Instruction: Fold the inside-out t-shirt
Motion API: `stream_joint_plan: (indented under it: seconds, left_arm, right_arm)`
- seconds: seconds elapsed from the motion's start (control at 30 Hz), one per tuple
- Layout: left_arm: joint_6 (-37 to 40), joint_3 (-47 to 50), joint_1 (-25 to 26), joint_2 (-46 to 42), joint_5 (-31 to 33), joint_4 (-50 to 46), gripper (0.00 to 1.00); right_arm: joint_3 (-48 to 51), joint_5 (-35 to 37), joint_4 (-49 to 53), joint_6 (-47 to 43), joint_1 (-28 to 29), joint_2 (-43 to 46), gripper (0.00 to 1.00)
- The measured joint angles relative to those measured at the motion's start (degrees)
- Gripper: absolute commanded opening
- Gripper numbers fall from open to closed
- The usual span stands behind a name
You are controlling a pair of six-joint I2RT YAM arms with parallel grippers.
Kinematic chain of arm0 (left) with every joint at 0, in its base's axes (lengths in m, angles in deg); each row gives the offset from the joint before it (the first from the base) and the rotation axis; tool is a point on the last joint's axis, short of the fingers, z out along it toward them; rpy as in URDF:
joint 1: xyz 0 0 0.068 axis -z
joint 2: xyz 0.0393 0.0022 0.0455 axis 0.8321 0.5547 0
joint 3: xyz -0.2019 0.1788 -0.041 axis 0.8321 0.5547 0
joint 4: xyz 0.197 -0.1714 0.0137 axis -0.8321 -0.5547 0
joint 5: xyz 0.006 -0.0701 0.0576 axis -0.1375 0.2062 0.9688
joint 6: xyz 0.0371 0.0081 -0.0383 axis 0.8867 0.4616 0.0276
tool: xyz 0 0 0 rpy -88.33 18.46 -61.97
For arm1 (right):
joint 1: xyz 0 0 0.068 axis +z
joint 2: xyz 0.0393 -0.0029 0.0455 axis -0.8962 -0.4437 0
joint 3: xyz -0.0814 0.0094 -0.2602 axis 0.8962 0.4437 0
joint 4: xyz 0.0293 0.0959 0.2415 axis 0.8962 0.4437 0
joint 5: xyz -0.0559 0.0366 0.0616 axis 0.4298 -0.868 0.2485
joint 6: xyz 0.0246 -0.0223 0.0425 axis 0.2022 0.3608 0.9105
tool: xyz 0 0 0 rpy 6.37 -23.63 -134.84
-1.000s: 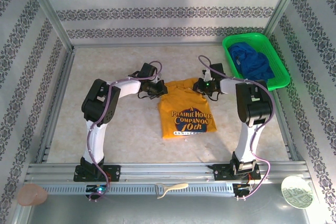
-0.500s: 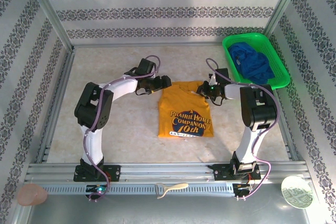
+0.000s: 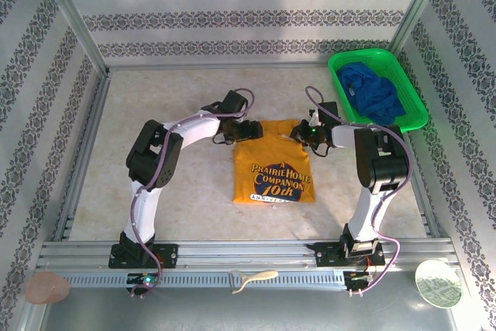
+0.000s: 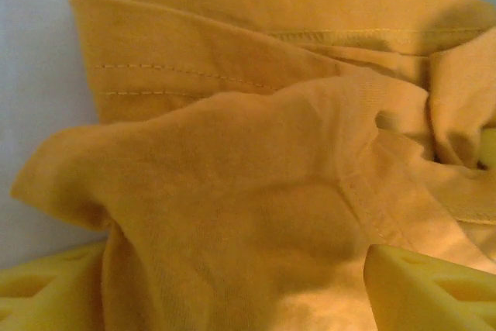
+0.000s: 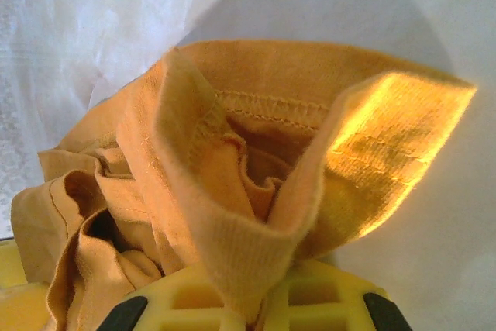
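Two grippers: posted at the far edge of the inside-out t-shirt (image 3: pixel 273 168), one at each corner.
Shirt: lay in the middle of the table (image 3: pixel 170 114), narrowed to a tall rectangle, dark print facing up, near hem flat and square, far edge bunched and rumpled.
Left gripper (image 3: pixel 248 130): sat at the far-left corner with its fingers (image 4: pixel 422 288) spread wide; had loose yellow cloth lying between them, nothing pinched.
Right gripper (image 3: pixel 303 136): was clamped tight on a doubled, hemmed fold at the far-right corner, with that fold raised a little off the table.
Step in hand: judged to be the crosswise fold, far edge to near hem, with the sides seemingly turned in already. Looked only half set up, one corner gripped and the other free.
Next move: called for the left fingers to close on a fold matching the right's, taking all layers at that corner. Then called for both to lift together and carry the far edge level toward the near hem.
Risk: a one-sided pull would likely have skewed the rectangle.
Elsewhere: green basket (image 3: pixel 415 106) with blue cloth (image 3: pixel 372 91) stood at the far right, well apart from the shirt.
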Motion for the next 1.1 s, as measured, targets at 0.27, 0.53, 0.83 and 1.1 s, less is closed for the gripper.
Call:
stream_joint_plan:
  seconds: [0.27, 0.53, 0.83, 1.1]
  left_arm:
    - [-2.5, 2.3, 2.3, 0.3, -1.6, 2.7, 0.05]
    - [-3.5, 10.1, 0.1, -3.2, -5.2, 12.4, 0.00]
    - [-2.3, 4.2, -6.2, -6.1, -10.8, 18.1, 0.00]
    - [4.0, -24.4, -11.8, 3.2, -14.1, 13.9, 0.00]
  right_arm:
    - [0.1, 0.0, -0.2, 0.2, 0.0, 0.0, 0.00]
    - [2.8, -1.9, -1.8, 2.8, -1.2, 3.4, 0.00]
    - [-8.3, -3.6, -2.8, 8.9, -1.5, 6.6, 0.00]
    - [-31.9, -4.0, -2.8, 11.5, -1.5, -0.6, 0.00]
